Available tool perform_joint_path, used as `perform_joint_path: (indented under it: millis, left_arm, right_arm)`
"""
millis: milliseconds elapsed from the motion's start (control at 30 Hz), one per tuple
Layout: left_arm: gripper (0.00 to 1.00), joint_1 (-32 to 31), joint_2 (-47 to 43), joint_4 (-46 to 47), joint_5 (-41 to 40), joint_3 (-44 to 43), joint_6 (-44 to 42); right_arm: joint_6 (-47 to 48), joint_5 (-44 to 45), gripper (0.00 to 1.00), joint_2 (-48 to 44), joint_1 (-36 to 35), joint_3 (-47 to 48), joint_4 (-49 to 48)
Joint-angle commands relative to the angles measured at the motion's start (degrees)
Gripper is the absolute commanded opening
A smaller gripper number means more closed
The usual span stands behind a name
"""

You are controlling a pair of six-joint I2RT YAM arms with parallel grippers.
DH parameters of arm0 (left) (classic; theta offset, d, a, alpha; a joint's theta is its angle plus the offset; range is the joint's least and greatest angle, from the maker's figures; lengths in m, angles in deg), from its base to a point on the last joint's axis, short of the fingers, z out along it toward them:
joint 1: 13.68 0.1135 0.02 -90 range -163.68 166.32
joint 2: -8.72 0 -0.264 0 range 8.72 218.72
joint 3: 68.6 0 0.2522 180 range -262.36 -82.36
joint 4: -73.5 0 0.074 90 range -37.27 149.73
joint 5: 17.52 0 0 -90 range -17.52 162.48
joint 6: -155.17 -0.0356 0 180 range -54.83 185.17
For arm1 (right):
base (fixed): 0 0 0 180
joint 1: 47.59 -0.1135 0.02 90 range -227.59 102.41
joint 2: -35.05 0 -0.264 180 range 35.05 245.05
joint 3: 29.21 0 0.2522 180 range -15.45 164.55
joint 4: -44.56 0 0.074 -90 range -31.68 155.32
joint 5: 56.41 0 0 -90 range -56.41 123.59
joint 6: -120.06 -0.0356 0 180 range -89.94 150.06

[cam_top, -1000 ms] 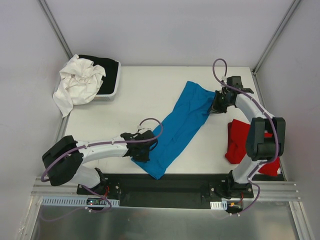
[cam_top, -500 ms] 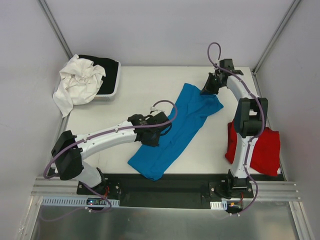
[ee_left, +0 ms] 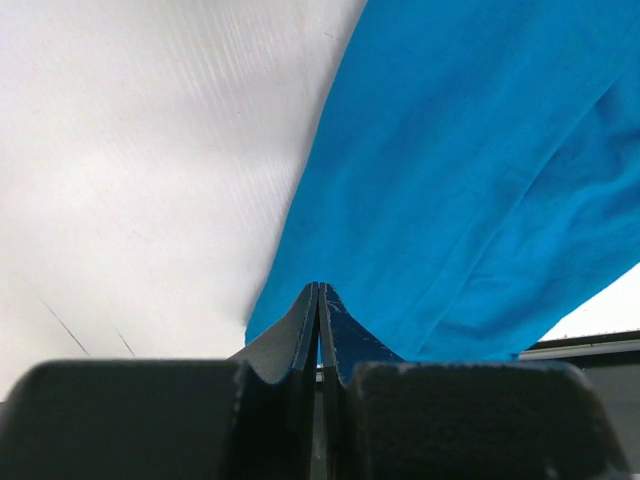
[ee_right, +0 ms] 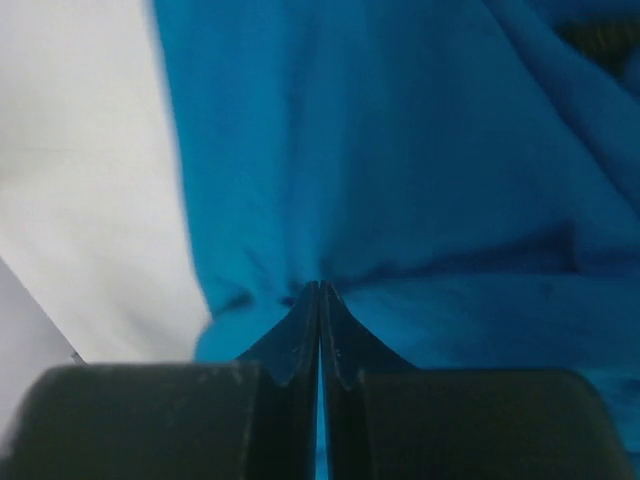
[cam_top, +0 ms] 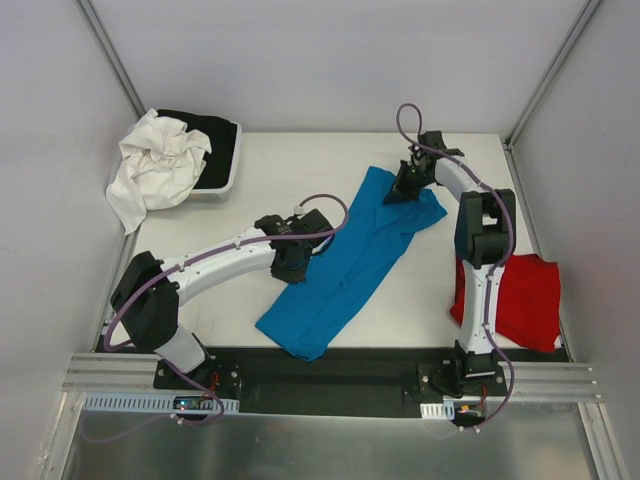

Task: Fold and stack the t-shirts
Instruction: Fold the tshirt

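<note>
You can pass over bare counter (cam_top: 300,165) at 12 and 8 o'clock; a heaped tray (cam_top: 212,197) blocks 10, red shirt (cam_top: 525,300) 4, blue shirt (cam_top: 350,260) the centre.

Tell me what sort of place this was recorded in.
Probably a lab robot workcell, not a home: a white table boxed in by plain panels, the left arm and right arm bolted along a metal rail, and a blue t-shirt as test laundry.
</note>
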Motion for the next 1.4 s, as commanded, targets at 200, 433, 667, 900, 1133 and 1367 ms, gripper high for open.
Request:
perform_joint_path:
  millis: [200, 433, 667, 900, 1133, 1367]
  left_arm:
    - [0.0, 2.6, 2.3, -0.2, 3.1, -1.9, -5.0]
    - [0.0, 5.1, 2.8, 0.0, 4.0, -2.2, -6.6]
    - [0.0, 6.6, 4.4, 0.2, 4.7, -4.4, -9.6]
    - [0.0, 8.6, 0.7, 0.1, 6.2, -2.3, -9.7]
    - [0.0, 11.7, -3.0, 0.1, 6.2, 0.9, -8.3]
    - [0.0, 12.5, -1.5, 0.0, 6.9, 0.0, -8.8]
  right_arm:
    - [-2.1, 4.0, 0.01, -13.1, 3.5, -12.3, -1.9]
    - [-1.1, 4.8, 0.01, -14.1, 6.0, -12.4, -0.5]
    - [-2.6, 3.7, 0.01, -12.4, 6.6, -13.5, -1.1]
    - [-4.9, -0.1, 0.01, -12.1, 6.7, -16.8, -12.2]
    - [6.5, 14.8, 0.01, -10.1, 3.5, -9.2, -4.8]
    - [14.8, 33.1, 0.01, -9.6, -0.3, -2.8, 3.0]
